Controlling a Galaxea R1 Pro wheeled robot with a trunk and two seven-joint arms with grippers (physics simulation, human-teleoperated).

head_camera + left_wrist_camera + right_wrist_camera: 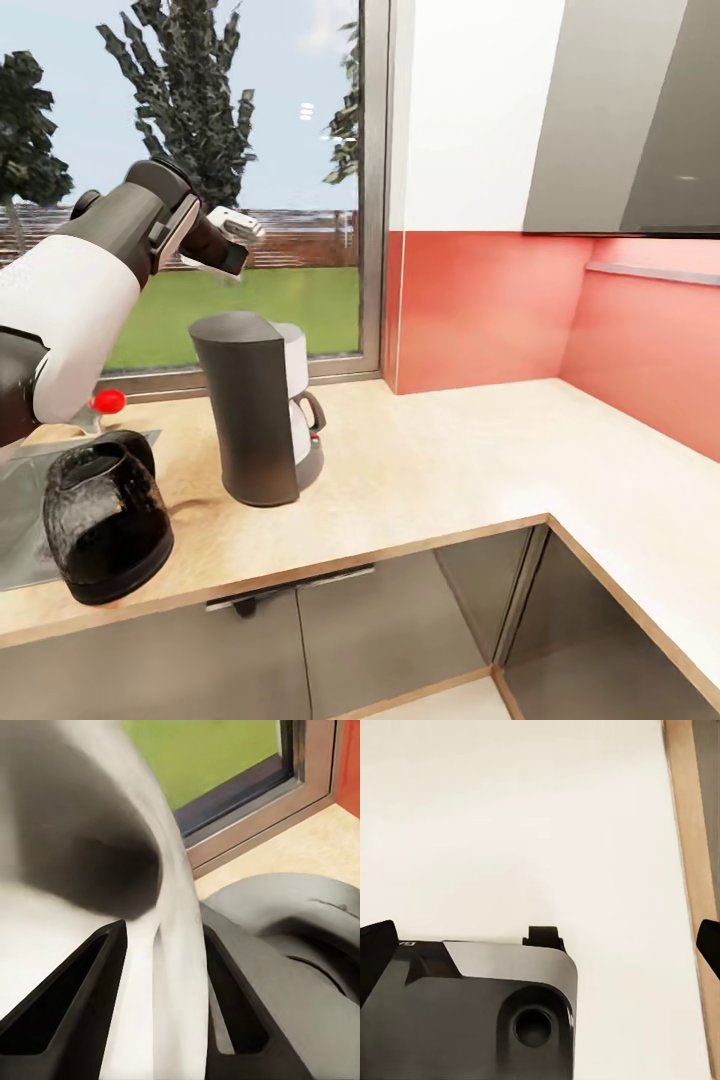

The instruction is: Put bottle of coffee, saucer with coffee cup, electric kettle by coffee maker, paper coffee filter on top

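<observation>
The coffee maker [255,410] stands upright on the kitchen countertop [470,460], close to the window. My left gripper [232,245] hovers just above and behind its top, shut on the pale paper coffee filter [238,224]. In the left wrist view the white paper coffee filter [90,832] bulges out between the dark fingers [75,1012], with the coffee maker's grey top [300,945] right below. The electric kettle [105,530] sits tilted at the counter's front left, partly over the sink. My right gripper [540,941] is open over pale floor.
A grey sink [20,520] and a red-knobbed tap [107,402] lie left of the coffee maker. A large window [200,180] backs the counter and a red backsplash [480,310] runs right. Grey wall cabinets [620,110] hang over the corner. Bare worktop extends right.
</observation>
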